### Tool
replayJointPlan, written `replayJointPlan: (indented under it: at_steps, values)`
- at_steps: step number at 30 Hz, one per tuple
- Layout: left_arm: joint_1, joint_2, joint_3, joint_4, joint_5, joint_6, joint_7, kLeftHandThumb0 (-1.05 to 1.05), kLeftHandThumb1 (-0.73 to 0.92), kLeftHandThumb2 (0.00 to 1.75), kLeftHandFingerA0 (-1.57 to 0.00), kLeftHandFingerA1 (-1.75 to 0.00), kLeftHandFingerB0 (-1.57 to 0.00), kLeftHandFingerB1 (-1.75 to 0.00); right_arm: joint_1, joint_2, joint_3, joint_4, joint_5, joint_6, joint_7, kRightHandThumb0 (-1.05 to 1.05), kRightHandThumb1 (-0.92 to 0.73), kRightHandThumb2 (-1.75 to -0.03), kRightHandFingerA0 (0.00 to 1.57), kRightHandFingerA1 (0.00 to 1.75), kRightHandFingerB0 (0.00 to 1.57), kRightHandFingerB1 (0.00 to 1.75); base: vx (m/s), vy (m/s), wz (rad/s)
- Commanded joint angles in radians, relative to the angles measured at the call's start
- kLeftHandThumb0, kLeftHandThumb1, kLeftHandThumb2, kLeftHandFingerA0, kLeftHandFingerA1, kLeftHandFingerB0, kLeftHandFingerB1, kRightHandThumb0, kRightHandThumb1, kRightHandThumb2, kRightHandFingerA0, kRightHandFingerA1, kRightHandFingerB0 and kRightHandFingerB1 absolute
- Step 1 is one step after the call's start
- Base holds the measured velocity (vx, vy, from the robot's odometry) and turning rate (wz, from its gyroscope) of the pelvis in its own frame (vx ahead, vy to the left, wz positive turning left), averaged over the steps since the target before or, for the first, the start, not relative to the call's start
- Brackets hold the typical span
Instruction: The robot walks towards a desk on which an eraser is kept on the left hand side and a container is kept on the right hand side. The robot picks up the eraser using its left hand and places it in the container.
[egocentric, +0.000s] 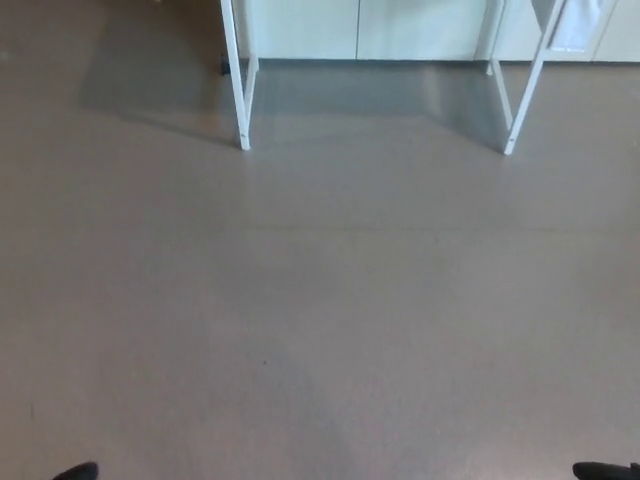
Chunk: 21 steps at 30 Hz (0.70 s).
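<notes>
Barely seen, left hand (78, 471): a black tip at the near left edge; whether its fingers are apart or closed cannot be told.
Right hand (605, 470): a black sliver at the near right edge; finger state likewise unclear.
Floor (320, 300): grey-brown, filling most of the view.
Table legs (240, 90): white, far ahead, left and right.
Cabinets (400, 28): pale, along the far wall.
Eraser, container: neither shows here.
</notes>
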Motion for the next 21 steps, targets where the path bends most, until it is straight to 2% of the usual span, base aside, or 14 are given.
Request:
replayJointPlan:
  at_steps: [1,3,4,5,6,10,11,12,15,16,18,19,21]
  values:
    - [0.007,-0.033,-0.025,-0.042,0.026,-0.014,0.053,-0.32,0.56,0.68,-0.38,-0.41,-0.39,-0.39,0.006,-0.022,-0.011,-0.024,0.003,-0.016,0.005,-0.31,-0.63,-0.58,0.57,0.46,0.41,0.41,0.19,-0.159,0.16]
    - [0.017,-0.035,-0.027,-0.035,0.031,-0.025,0.050,-0.32,0.56,0.67,-0.39,-0.41,-0.39,-0.39,0.015,-0.025,-0.007,-0.031,0.000,-0.020,0.005,-0.31,-0.64,-0.58,0.57,0.46,0.41,0.41,0.14,-0.142,0.03]
    - [0.025,-0.033,-0.028,0.002,0.037,-0.055,0.040,-0.25,0.59,0.58,-0.42,-0.35,-0.43,-0.34,0.031,-0.025,-0.007,-0.042,0.003,-0.019,0.007,-0.29,-0.64,-0.59,0.56,0.46,0.40,0.41,0.11,-0.152,0.01]
    - [0.020,-0.018,-0.036,0.061,0.058,-0.083,0.031,-0.24,0.59,0.58,-0.40,-0.35,-0.41,-0.33,0.039,-0.024,-0.004,-0.048,0.000,-0.014,0.006,-0.28,-0.65,-0.59,0.56,0.46,0.39,0.41,0.12,-0.121,-0.04]
    - [0.017,-0.011,-0.042,0.087,0.067,-0.089,0.028,-0.34,0.56,0.67,-0.38,-0.40,-0.39,-0.39,0.044,-0.024,-0.005,-0.055,0.008,-0.012,0.012,-0.29,-0.65,-0.59,0.56,0.46,0.39,0.41,0.16,-0.101,-0.02]
    - [0.006,0.004,-0.050,0.124,0.075,-0.117,0.024,-0.36,0.54,0.68,-0.39,-0.41,-0.40,-0.40,0.054,-0.032,0.007,-0.086,-0.011,-0.014,0.007,-0.32,-0.63,-0.59,0.59,0.47,0.41,0.41,0.16,-0.015,-0.08]
    - [0.003,0.007,-0.051,0.133,0.078,-0.127,0.024,-0.36,0.54,0.68,-0.39,-0.41,-0.40,-0.40,0.053,-0.033,0.010,-0.092,-0.015,-0.013,0.004,-0.32,-0.63,-0.59,0.59,0.47,0.41,0.41,0.16,0.062,-0.09]
    - [0.006,0.009,-0.052,0.131,0.077,-0.128,0.023,-0.29,0.59,0.58,-0.42,-0.35,-0.41,-0.33,0.049,-0.036,0.015,-0.091,-0.022,-0.016,0.000,-0.33,-0.63,-0.59,0.60,0.47,0.42,0.41,0.16,0.074,-0.12]
    - [0.019,0.015,-0.063,0.135,0.098,-0.149,0.034,-0.29,0.60,0.58,-0.42,-0.35,-0.41,-0.33,0.048,-0.035,0.013,-0.089,-0.021,-0.017,-0.005,-0.32,-0.63,-0.58,0.60,0.48,0.43,0.42,0.17,0.145,-0.03]
    - [0.024,0.016,-0.066,0.136,0.103,-0.158,0.037,-0.36,0.56,0.69,-0.38,-0.41,-0.39,-0.40,0.049,-0.037,0.015,-0.088,-0.027,-0.019,-0.008,-0.33,-0.64,-0.58,0.60,0.47,0.43,0.42,0.28,0.318,-0.04]
    - [0.032,0.017,-0.068,0.139,0.106,-0.171,0.040,-0.36,0.56,0.69,-0.38,-0.41,-0.39,-0.40,0.049,-0.042,0.018,-0.087,-0.035,-0.021,-0.011,-0.33,-0.64,-0.58,0.60,0.47,0.43,0.42,0.28,0.297,-0.27]
    - [0.035,0.016,-0.066,0.140,0.108,-0.176,0.049,-0.28,0.59,0.58,-0.44,-0.36,-0.42,-0.34,0.045,-0.039,0.026,-0.090,-0.045,-0.024,-0.018,-0.32,-0.63,-0.59,0.61,0.49,0.43,0.43,0.27,0.198,0.08]
    - [0.042,0.019,-0.064,0.148,0.107,-0.184,0.050,-0.28,0.59,0.59,-0.43,-0.36,-0.42,-0.34,0.054,-0.038,0.038,-0.103,-0.057,-0.020,-0.023,-0.32,-0.64,-0.59,0.63,0.49,0.44,0.43,0.23,0.110,0.06]
